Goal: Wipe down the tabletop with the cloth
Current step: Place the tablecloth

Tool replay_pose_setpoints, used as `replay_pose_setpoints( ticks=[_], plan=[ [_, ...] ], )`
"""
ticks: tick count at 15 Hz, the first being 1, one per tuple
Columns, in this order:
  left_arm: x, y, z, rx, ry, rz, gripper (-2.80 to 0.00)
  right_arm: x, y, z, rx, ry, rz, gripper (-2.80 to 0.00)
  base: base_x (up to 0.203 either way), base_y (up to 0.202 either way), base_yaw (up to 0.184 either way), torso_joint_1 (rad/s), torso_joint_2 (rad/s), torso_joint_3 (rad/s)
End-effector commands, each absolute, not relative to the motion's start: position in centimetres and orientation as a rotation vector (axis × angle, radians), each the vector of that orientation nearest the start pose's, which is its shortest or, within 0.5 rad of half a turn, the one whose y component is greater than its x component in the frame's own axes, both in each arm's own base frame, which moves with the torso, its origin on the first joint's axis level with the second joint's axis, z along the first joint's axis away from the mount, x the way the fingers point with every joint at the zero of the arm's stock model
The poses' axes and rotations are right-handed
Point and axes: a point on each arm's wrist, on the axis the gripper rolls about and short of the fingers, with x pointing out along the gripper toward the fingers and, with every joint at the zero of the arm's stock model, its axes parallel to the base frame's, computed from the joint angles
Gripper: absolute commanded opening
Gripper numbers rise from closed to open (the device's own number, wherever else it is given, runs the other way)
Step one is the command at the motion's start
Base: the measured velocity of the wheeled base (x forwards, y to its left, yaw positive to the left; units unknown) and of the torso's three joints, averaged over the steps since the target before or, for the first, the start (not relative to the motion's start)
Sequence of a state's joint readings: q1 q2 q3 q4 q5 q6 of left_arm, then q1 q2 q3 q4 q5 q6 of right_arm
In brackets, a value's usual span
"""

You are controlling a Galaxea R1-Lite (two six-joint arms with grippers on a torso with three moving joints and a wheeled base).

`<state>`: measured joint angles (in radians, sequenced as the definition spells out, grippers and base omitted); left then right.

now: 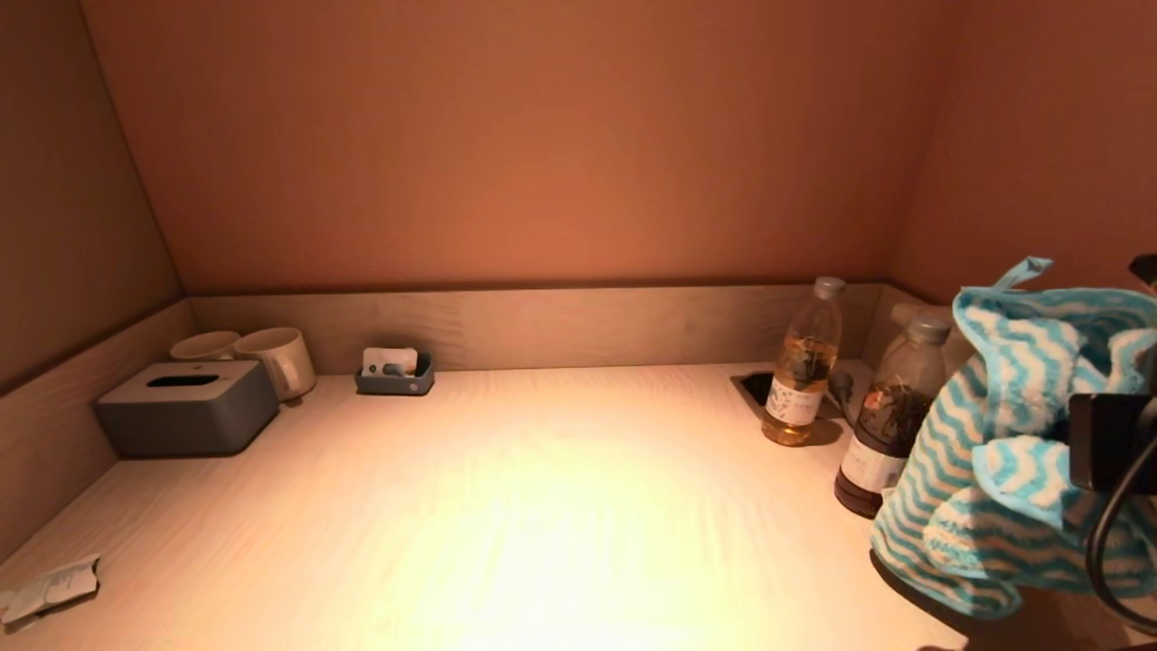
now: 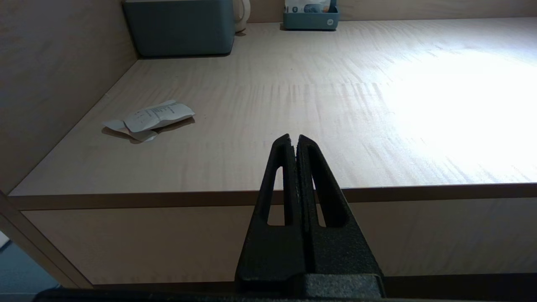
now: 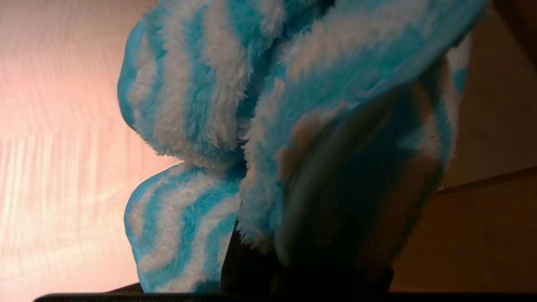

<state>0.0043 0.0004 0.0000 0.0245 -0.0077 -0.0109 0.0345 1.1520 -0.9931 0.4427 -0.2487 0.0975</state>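
Observation:
The blue-and-white striped fluffy cloth (image 1: 1003, 434) hangs bunched in the air at the right edge of the pale wooden tabletop (image 1: 542, 506), just in front of two bottles. My right gripper (image 1: 1085, 443) is shut on the cloth, and its fingers are buried in the folds. The cloth fills the right wrist view (image 3: 293, 126), with the tabletop behind it. My left gripper (image 2: 293, 140) is shut and empty, parked above and in front of the table's front edge (image 2: 168, 199); it is out of the head view.
Two tea bottles (image 1: 803, 366) (image 1: 886, 425) stand at the back right by a recessed socket (image 1: 755, 384). A grey tissue box (image 1: 188, 407), two mugs (image 1: 280, 357) and a small grey tray (image 1: 395, 375) sit at the back left. A crumpled paper (image 1: 50, 588) lies front left. Walls enclose three sides.

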Motion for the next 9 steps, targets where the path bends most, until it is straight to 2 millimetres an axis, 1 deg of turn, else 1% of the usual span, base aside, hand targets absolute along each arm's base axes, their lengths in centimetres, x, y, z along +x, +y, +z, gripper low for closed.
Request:
replay_pose_setpoints(
  ticks=[1,2,5,6,9],
  plan=[
    [-2.3,0.0,7.3,-0.011,0.025,-0.003,-2.80,16.0,-0.6,26.0,0.018,0.541,-0.268,-2.80,0.000,0.000,0.000,0.000,0.00,0.000],
    [-2.3,0.0,7.3,-0.011,0.025,-0.003,-2.80,16.4,-0.8,25.9,0.026,0.533,-0.286,-2.80,0.000,0.000,0.000,0.000,0.00,0.000],
    [-2.3,0.0,7.3,-0.012,0.025,-0.003,-2.80,19.8,-2.9,24.8,0.058,0.525,-0.384,-2.80,0.000,0.000,0.000,0.000,0.00,0.000],
    [-2.3,0.0,7.3,-0.012,0.025,-0.003,-2.80,20.6,-3.7,24.6,0.064,0.517,-0.413,-2.80,0.000,0.000,0.000,0.000,0.00,0.000],
    [-2.3,0.0,7.3,-0.011,0.025,-0.003,-2.80,21.9,-4.9,23.8,0.075,0.526,-0.456,-2.80,0.000,0.000,0.000,0.000,0.00,0.000]
  ],
)
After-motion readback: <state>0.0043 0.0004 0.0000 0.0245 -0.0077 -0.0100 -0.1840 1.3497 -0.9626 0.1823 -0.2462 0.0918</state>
